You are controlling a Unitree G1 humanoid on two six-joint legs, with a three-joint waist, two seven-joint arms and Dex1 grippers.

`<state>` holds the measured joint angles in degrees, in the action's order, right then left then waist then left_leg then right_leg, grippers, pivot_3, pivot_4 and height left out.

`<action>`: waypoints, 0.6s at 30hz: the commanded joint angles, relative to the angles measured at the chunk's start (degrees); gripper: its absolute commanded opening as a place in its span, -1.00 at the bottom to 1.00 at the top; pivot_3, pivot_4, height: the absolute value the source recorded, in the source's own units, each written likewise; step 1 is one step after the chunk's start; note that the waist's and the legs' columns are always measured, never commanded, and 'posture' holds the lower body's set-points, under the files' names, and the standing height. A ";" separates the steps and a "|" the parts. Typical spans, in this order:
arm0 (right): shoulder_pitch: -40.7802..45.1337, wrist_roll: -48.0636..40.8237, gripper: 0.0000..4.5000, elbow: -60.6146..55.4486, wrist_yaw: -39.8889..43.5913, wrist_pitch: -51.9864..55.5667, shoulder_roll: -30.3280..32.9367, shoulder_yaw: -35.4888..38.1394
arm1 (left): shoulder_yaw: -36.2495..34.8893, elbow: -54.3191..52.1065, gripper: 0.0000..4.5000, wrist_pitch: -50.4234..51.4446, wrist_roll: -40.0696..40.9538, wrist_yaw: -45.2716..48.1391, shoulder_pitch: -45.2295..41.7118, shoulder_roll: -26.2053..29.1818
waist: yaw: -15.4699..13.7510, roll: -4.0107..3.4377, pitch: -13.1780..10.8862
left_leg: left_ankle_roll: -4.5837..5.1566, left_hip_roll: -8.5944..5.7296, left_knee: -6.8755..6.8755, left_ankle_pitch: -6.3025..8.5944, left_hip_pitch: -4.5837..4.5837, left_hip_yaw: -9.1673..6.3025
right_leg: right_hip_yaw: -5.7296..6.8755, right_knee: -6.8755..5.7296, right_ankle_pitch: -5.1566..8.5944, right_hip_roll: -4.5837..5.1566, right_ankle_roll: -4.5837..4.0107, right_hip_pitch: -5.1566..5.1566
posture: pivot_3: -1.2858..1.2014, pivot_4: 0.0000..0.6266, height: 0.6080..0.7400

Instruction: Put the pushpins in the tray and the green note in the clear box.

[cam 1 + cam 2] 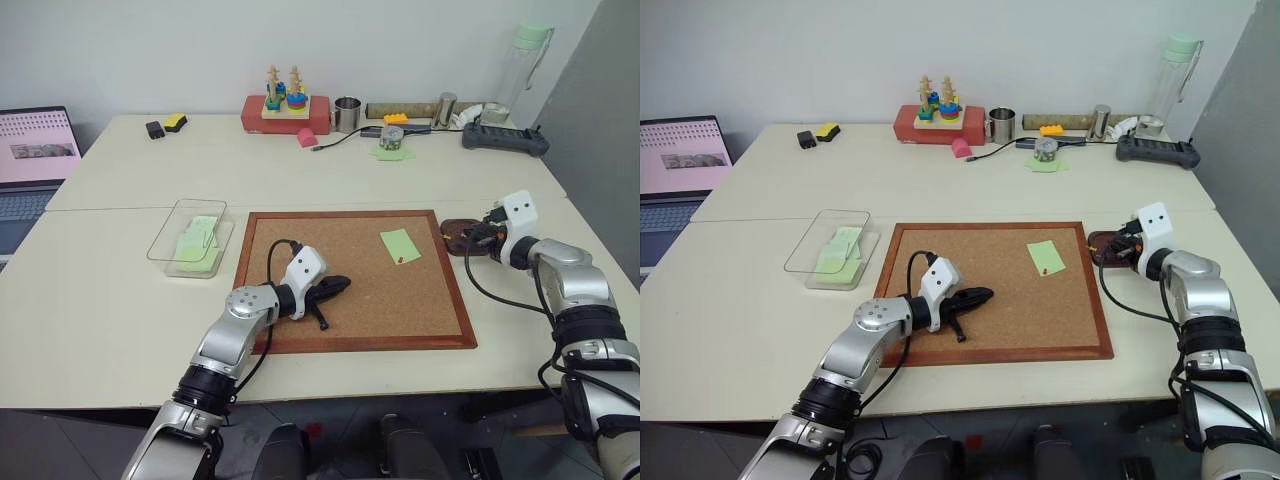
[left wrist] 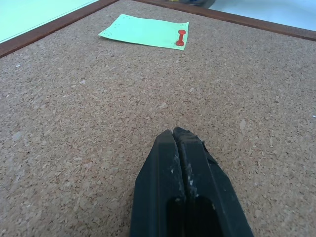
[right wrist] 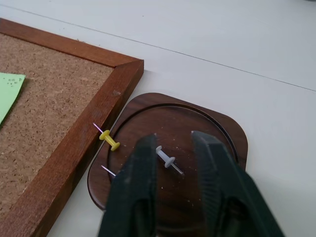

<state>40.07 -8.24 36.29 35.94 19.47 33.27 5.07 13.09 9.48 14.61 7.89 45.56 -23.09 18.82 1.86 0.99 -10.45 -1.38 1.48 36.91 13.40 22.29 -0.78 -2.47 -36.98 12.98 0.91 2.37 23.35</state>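
The green note lies flat on the cork board, pinned by a red pushpin at its near edge. My left gripper is shut and empty, low over the board and short of the note. The dark wooden tray sits just off the board's right edge. My right gripper hangs open over it. A white pushpin lies in the tray between the fingers. A yellow pushpin rests at the tray's rim, and another pin's needle pokes out beside one finger. The clear box stands left of the board.
A stack of pale green sheets sits inside the clear box. A laptop is at the far left. A red toy block, metal cup, power strip and bottle line the back.
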 commanded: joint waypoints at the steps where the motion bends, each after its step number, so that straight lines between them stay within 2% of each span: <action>1: 2.10 -1.89 -0.07 -2.30 0.59 -1.12 0.80 2.69 | 1.07 2.21 -1.00 1.61 -1.62 -0.29 1.53 0.54 | 0.00 0.00 0.00 | 0.00 0.00 0.00 0.00 0.00 0.00 | 0.00 0.00 0.00 0.00 0.00 0.00 | 0.03 -0.52 1.00; 4: 0.58 -3.35 0.20 -7.39 5.64 -1.84 1.32 1.83 | 0.99 2.32 -1.00 1.48 -1.57 -0.21 1.52 0.57 | 0.00 0.00 0.00 | 0.00 0.00 0.00 0.00 0.00 0.00 | 0.00 0.00 0.00 0.00 0.00 0.00 | 0.03 -0.52 1.00; 7: -3.77 -5.40 0.20 -16.93 14.07 -2.24 1.82 -1.64 | 0.94 2.45 -1.00 1.41 -1.53 -0.17 1.44 0.52 | -0.01 0.00 0.00 | 0.00 0.00 -0.01 0.00 0.00 -0.02 | 0.01 0.00 0.00 0.00 0.00 0.00 | 0.03 -0.52 1.00; 11: -7.73 -5.69 0.20 -24.10 18.46 -2.17 0.86 -5.70 | 0.92 2.64 -1.00 1.35 -1.49 -0.08 1.18 0.46 | -0.01 0.00 0.00 | 0.00 0.02 -0.01 0.00 0.00 -0.06 | 0.06 0.00 0.01 -0.02 0.01 0.00 | 0.03 -0.52 1.00; 18: -7.60 -2.15 0.20 -20.00 17.24 -6.64 -3.23 -9.84 | 1.12 2.76 -1.00 1.34 -1.58 0.15 0.94 0.50 | -0.01 0.00 0.00 | 0.00 0.01 0.03 0.00 0.00 -0.05 | 0.05 -0.02 0.01 -0.01 0.00 0.00 | 0.03 -0.52 1.00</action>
<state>30.95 -11.14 15.02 53.85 15.13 30.55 -4.87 13.07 9.78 14.56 7.89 45.67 -23.28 18.81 1.85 1.00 -10.45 -1.38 1.49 36.93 13.40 22.29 -0.83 -2.41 -37.00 12.98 0.90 2.37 23.34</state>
